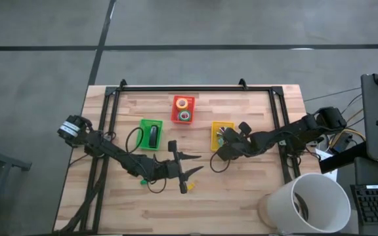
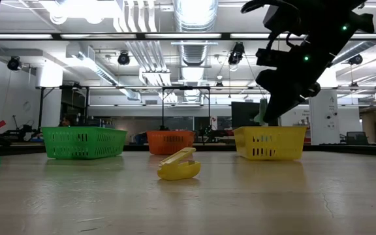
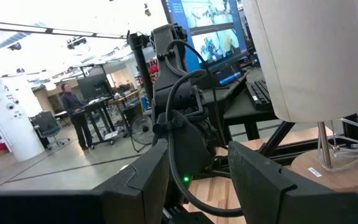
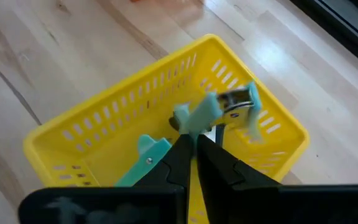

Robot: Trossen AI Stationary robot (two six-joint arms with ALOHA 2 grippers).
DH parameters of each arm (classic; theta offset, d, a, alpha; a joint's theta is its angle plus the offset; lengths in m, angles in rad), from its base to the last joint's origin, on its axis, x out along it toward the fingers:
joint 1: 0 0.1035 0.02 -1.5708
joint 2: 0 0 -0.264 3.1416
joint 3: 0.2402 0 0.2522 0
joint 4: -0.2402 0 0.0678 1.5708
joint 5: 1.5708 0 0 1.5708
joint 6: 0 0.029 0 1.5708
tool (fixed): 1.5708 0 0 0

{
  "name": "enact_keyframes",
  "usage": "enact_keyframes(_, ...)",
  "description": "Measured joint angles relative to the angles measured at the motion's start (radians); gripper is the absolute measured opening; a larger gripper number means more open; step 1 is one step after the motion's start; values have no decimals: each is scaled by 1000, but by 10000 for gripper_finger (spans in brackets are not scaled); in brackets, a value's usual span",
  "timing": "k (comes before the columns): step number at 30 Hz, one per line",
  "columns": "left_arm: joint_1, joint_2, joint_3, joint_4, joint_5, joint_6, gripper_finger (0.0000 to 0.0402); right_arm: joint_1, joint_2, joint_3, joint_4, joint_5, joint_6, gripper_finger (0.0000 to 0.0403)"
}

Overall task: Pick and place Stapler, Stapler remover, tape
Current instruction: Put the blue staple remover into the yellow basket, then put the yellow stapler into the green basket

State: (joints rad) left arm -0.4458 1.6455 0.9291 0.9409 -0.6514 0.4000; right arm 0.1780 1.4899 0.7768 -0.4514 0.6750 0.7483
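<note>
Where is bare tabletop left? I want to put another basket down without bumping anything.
The strip along the table's near edge, below both arms, is bare up to the white lamp shade. So is the far corner left of the red basket. The middle is crowded: green basket, yellow basket, left gripper, yellow piece, right gripper.

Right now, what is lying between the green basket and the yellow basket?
In the high view, the red basket stands between the green basket and the yellow basket, set farther back; directly between them is bare table.
</note>
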Motion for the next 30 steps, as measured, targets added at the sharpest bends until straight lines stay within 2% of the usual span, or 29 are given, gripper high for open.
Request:
enact_keyframes(11, 0, 0, 0, -1, 0, 0, 167, 0, 0, 0, 22, -3, 8, 99)
enact_keyframes(20, 0, 0, 0, -8, 1, 0, 167, 16, 0, 0, 44, -44, -4, 122)
enact_keyframes(25, 5, 0, 0, -8, 3, -21, 167, 28, 0, 1, 123, -102, -85, 103)
enact_keyframes(30, 16, 0, 0, -8, 2, -58, 167, 27, -11, 1, 182, -192, -162, 30)
